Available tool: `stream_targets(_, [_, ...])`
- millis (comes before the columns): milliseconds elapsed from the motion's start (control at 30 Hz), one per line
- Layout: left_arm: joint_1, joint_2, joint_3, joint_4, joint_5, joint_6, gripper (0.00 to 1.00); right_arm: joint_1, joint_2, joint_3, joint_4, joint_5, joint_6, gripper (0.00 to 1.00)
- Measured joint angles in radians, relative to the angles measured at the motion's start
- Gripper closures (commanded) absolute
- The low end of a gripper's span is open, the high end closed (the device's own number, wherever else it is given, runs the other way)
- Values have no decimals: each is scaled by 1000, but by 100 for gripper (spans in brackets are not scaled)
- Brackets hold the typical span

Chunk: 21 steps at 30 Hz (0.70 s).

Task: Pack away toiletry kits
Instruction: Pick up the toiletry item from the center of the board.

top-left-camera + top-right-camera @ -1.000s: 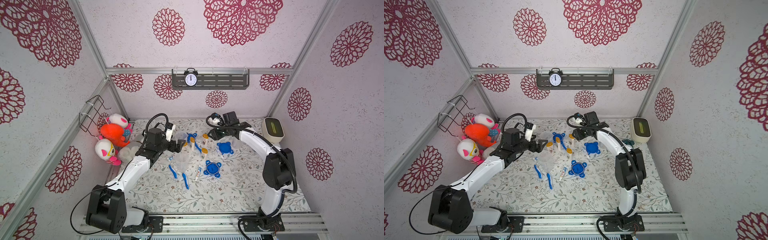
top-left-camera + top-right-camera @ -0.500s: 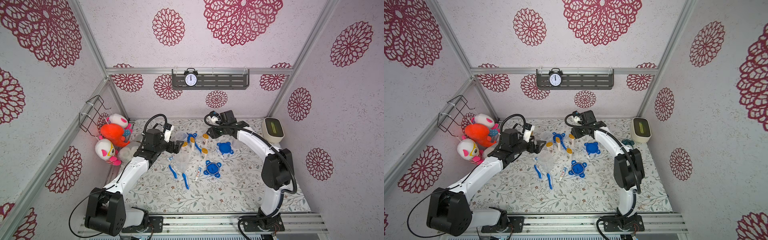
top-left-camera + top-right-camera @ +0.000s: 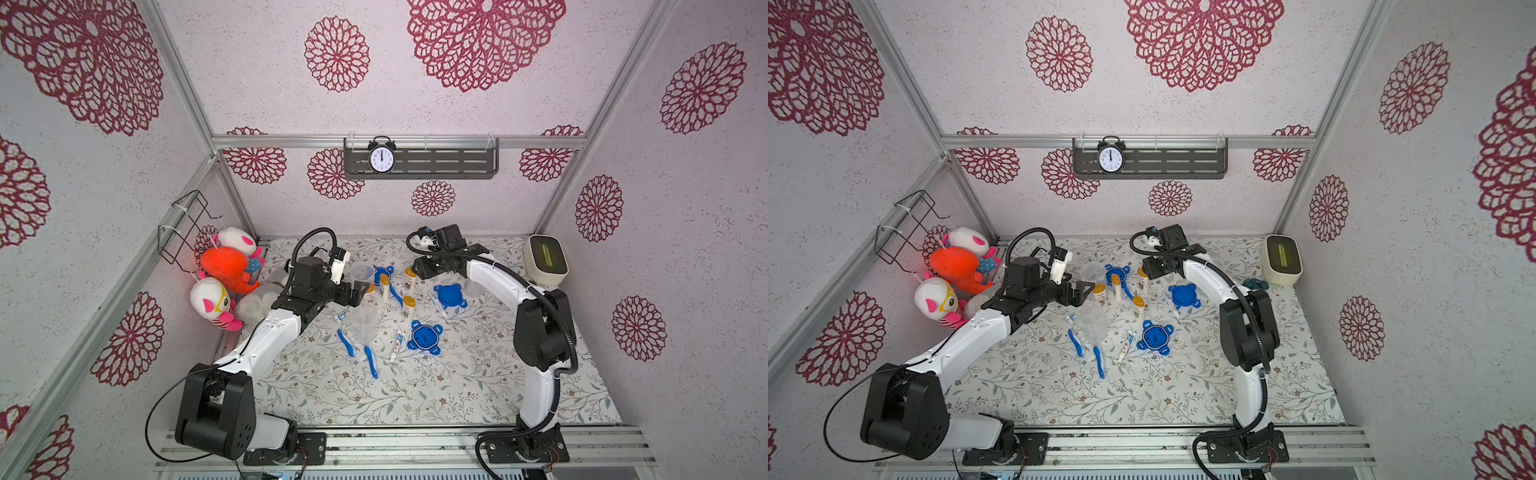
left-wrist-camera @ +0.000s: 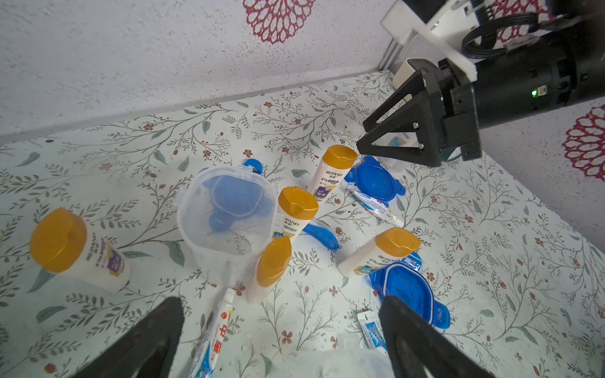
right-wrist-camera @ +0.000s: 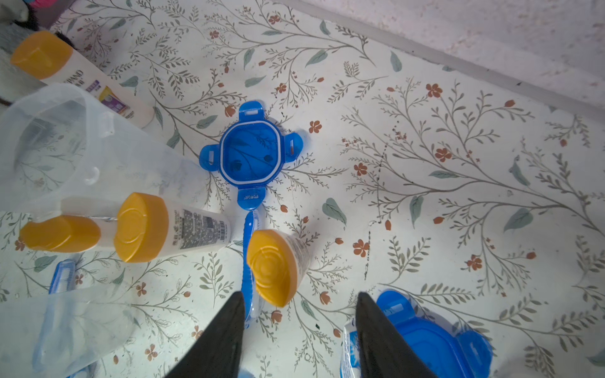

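left pincer (image 4: 280, 301) stood wide and empty, facing an open clear jar (image 4: 226, 212); right pincer (image 5: 299, 296) stood partly spread, empty, beside an orange-capped bottle (image 5: 275, 265).

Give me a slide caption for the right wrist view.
Open right gripper near an upright orange-capped bottle, blue lid ahead, nothing held.

Black twin-bell alarm clock (image 3: 381, 160) at one end of a dark slotted wall shelf (image 3: 451, 164); black wire basket (image 3: 185, 226) above three plush toys, white-pink (image 3: 239, 241), orange (image 3: 224, 266) and white with yellow glasses (image 3: 210, 301); cream box (image 3: 545, 259) in a far corner; floral table cover (image 3: 415, 395).
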State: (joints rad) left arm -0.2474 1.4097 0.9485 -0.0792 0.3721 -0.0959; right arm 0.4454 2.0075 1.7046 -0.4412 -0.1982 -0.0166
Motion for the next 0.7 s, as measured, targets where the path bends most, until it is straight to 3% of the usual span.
stream_targets(433, [0, 39, 40, 13, 0, -9, 3, 3, 40, 15, 18, -36, -13, 45])
stream_targets(700, [0, 39, 40, 16, -5, -20, 4, 3, 134, 102, 19, -76, -37, 58])
